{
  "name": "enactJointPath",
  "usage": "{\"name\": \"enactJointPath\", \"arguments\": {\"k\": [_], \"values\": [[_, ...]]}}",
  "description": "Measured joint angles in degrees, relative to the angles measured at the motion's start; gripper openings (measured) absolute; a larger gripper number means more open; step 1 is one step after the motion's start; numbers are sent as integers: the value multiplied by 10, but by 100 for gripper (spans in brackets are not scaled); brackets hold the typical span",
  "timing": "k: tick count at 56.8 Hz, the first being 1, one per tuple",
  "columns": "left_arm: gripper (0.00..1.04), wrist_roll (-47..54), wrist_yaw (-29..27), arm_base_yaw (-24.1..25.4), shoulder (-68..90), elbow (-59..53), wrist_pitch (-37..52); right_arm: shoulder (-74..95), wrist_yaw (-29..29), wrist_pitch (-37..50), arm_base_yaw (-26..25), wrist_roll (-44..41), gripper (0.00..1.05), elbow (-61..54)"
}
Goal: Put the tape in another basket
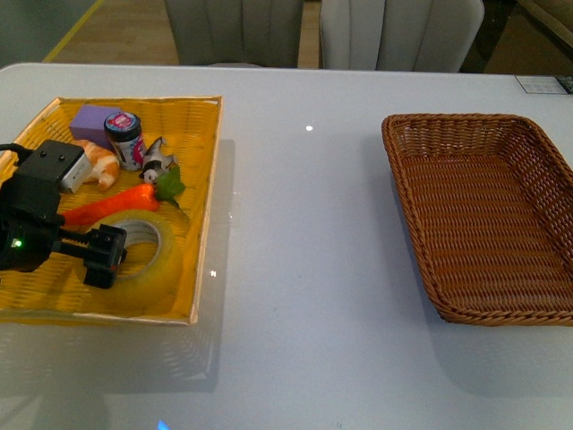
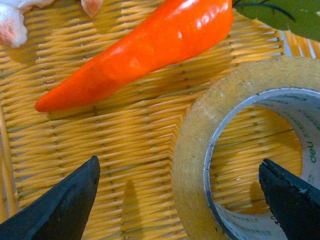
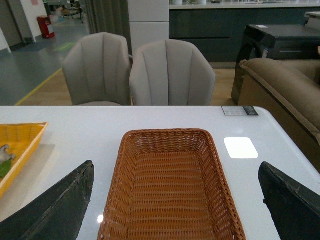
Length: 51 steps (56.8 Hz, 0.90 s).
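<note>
The tape (image 1: pixel 148 244), a yellowish roll with a white core, lies flat in the yellow basket (image 1: pixel 204 193) at the front left. My left gripper (image 1: pixel 106 255) is open just above it. In the left wrist view the gripper (image 2: pixel 180 200) straddles the roll's wall (image 2: pixel 192 150), one fingertip (image 2: pixel 70 200) outside it and one (image 2: pixel 292 200) over the core hole. The dark brown wicker basket (image 1: pixel 488 206) stands empty at the right. My right gripper (image 3: pixel 175 200) is open and empty, and the brown basket (image 3: pixel 170 185) shows below it; that arm is out of the front view.
The yellow basket also holds an orange carrot (image 1: pixel 112 204) with a green top next to the tape, a croissant (image 1: pixel 97 161), a purple block (image 1: pixel 94 121), a small dark jar (image 1: pixel 125 139) and a small grey figure (image 1: pixel 157 159). Two chairs (image 3: pixel 135 70) stand behind the white table (image 1: pixel 304 269).
</note>
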Motion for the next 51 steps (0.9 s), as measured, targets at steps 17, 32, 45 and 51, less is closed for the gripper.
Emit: {"name": "enactJointPath", "arguments": {"k": [17,32,45,51], "values": [[69,1,-27,-9,24,25,-17,0,0,0,0,0,96,0],[27,-20,-20,-7,24,28,-26,0,0,0,0,0,96,0],[16,-34,-3,16,-17,20,-38,0,0,0,0,0,96,0],[16,-44,11,27,-56,19,-49,0,0,0,0,0,96,0]]}}
